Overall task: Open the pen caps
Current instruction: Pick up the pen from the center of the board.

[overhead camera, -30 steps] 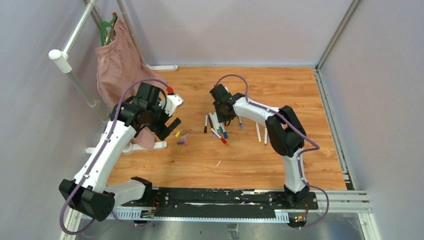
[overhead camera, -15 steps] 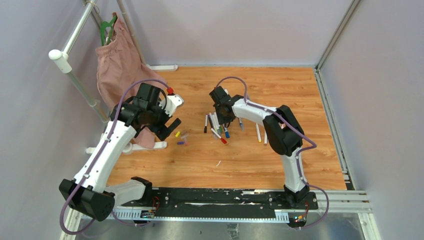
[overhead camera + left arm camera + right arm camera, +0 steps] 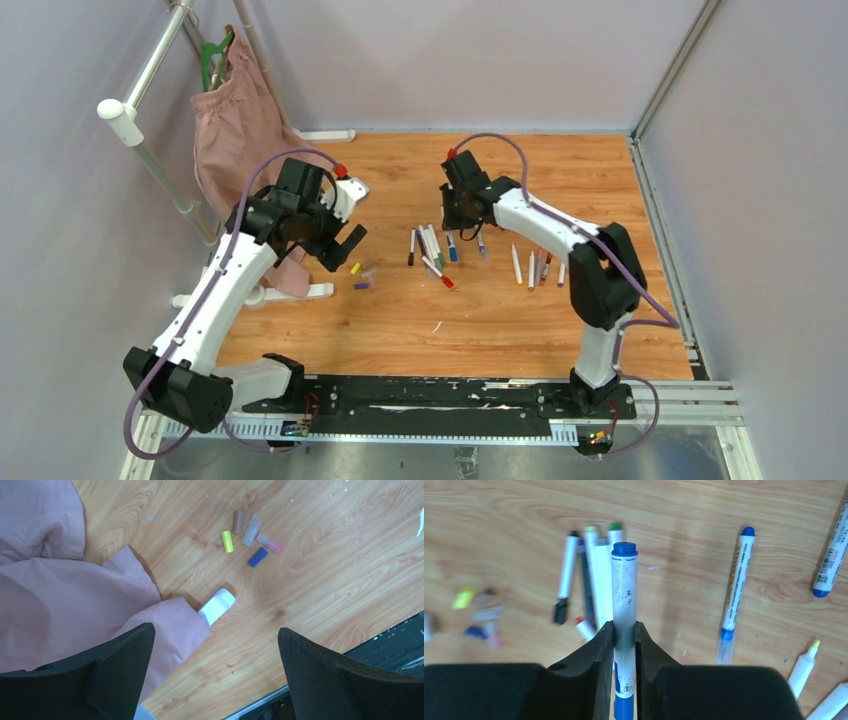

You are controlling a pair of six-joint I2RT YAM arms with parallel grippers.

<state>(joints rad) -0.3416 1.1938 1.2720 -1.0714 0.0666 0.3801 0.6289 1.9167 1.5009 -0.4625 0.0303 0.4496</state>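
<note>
Wood-grain surface [image 3: 480, 320] near me carries a scatter of loose caps [image 3: 258, 556], yellow, blue, pink and grey, close to the pink cloth [image 3: 60, 600]. The left claw [image 3: 215, 632] hangs above them, spread wide and empty. Farther back, the right claw [image 3: 624, 627] is pinched tight on a white pen [image 3: 624, 590] above the heap of pens [image 3: 594, 570]. That pen is blue at both ends, and I cannot tell which end is the cap. I'd say the left claw should grip one blue end squarely and pull straight along the barrel.
</note>
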